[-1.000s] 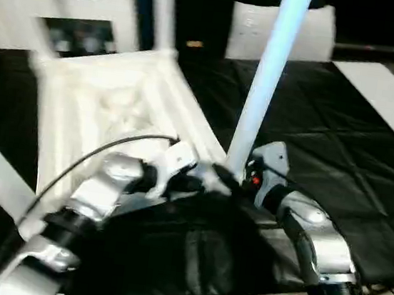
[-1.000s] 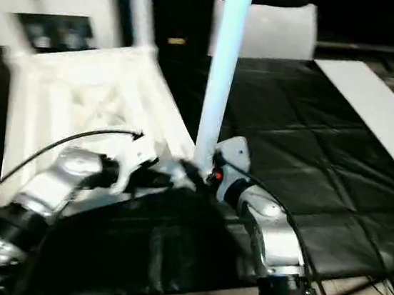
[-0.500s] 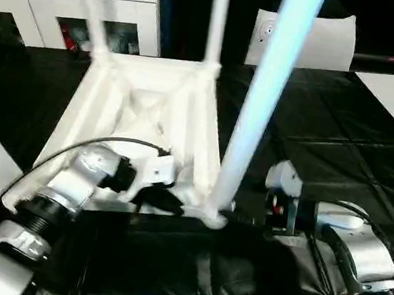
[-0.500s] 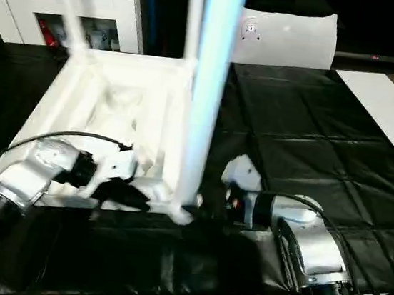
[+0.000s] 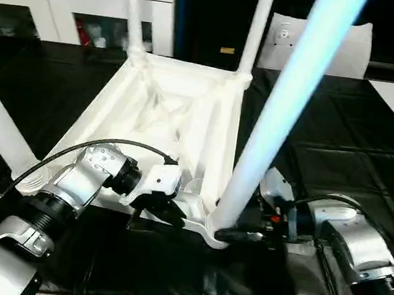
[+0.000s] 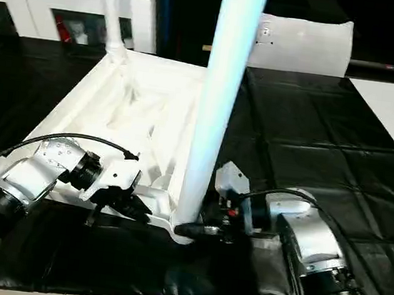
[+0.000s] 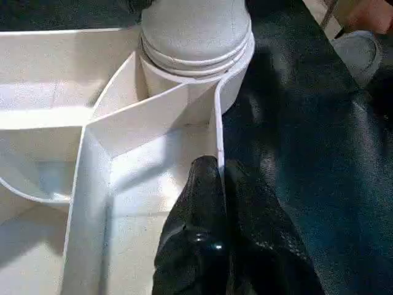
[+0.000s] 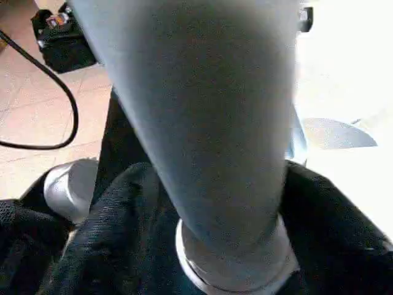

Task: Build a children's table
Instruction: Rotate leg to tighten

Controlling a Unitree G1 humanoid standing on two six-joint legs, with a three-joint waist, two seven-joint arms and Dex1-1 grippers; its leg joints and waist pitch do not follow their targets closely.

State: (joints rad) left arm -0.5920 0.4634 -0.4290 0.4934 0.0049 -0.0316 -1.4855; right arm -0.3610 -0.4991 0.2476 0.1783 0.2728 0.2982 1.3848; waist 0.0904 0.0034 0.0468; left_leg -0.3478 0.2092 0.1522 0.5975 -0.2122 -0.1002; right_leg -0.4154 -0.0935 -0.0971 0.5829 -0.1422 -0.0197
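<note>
Lying upside down, the table top [image 5: 179, 116] has legs pointing up; left jaws pinch its rim, right jaws clasp the near leg [image 5: 281, 107].

Near leg [image 5: 290, 94] top cut off; cabinet [image 5: 71, 2] contents indistinct.

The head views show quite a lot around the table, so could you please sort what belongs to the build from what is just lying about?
Belongs to the build:
- table top, upside down
- near leg, held by the right gripper
- three other legs, standing in their corners
- left gripper, clamped on the top's edge

Just lying about:
- cabinet
- black cover
- white panel
</note>
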